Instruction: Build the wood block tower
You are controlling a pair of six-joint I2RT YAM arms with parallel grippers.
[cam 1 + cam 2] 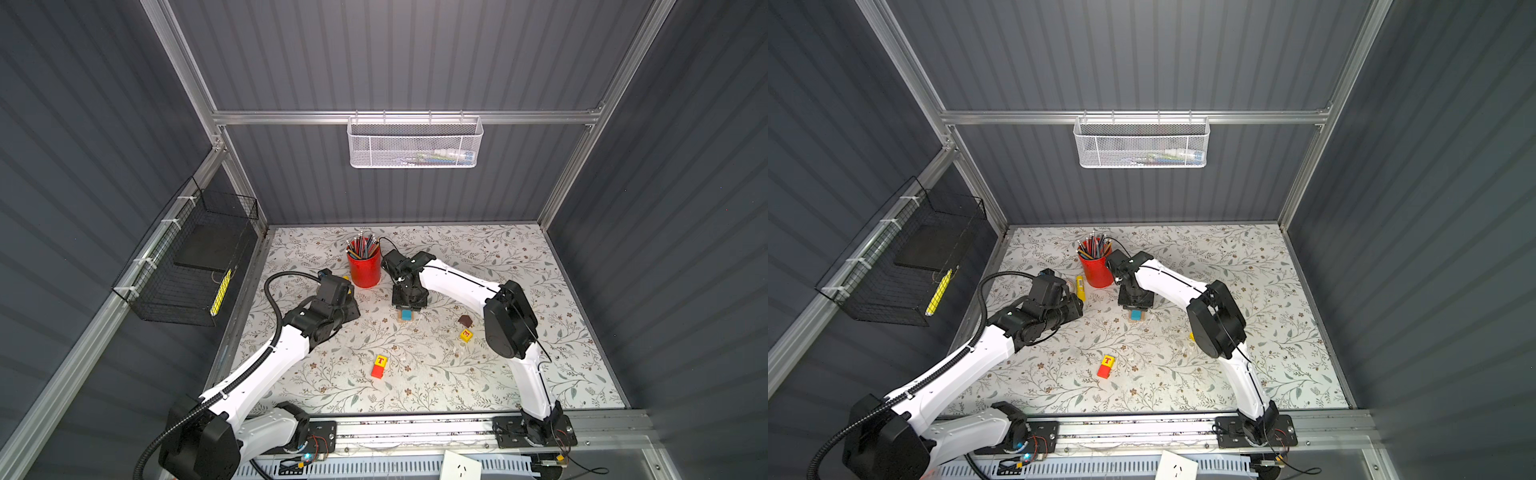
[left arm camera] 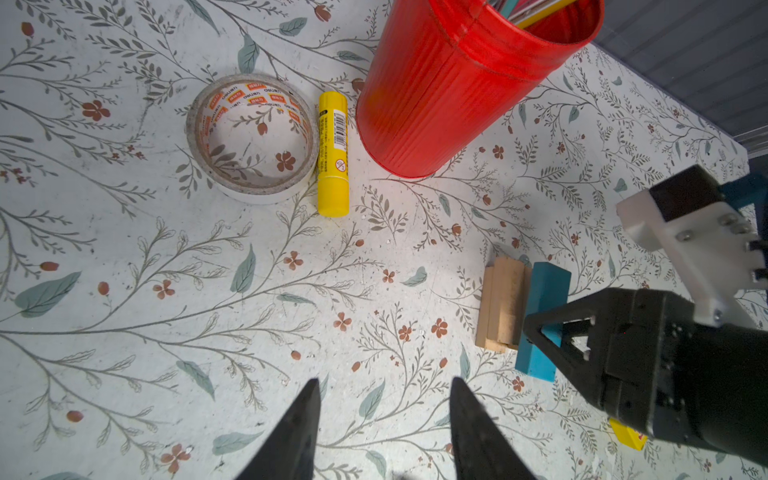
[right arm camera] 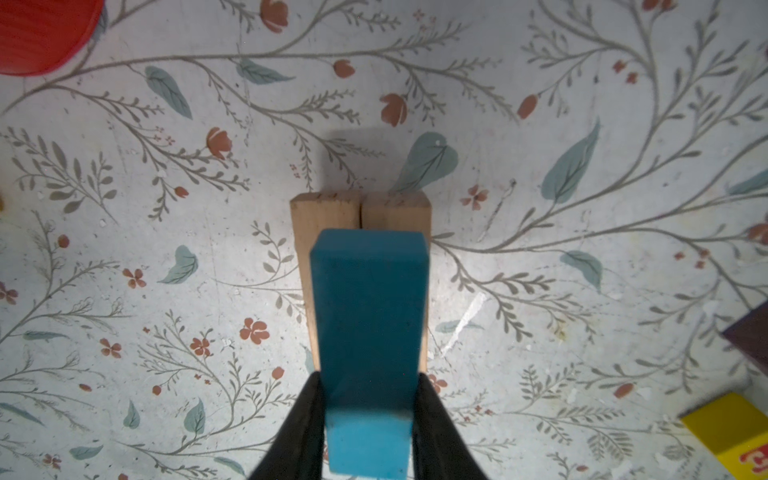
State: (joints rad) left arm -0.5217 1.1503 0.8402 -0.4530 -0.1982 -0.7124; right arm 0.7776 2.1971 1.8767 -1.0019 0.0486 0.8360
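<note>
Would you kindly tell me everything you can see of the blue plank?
The blue plank is a matte teal-blue rectangular block, apparently painted wood, with softly rounded edges. The right gripper is shut on its long sides near the middle, holding it broad face up over the tan planks, lengthwise along their seam. Whether it already rests on them is unclear. Nothing else touches it.

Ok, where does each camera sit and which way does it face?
Top views: high at the front, looking down over the table; left arm and right arm show.
Left wrist: on its arm, looking down past the open left hand toward the red pencil cup.
Right wrist: on its arm, looking down the right hand, shut on the blue plank.
All share the blue plank.
</note>
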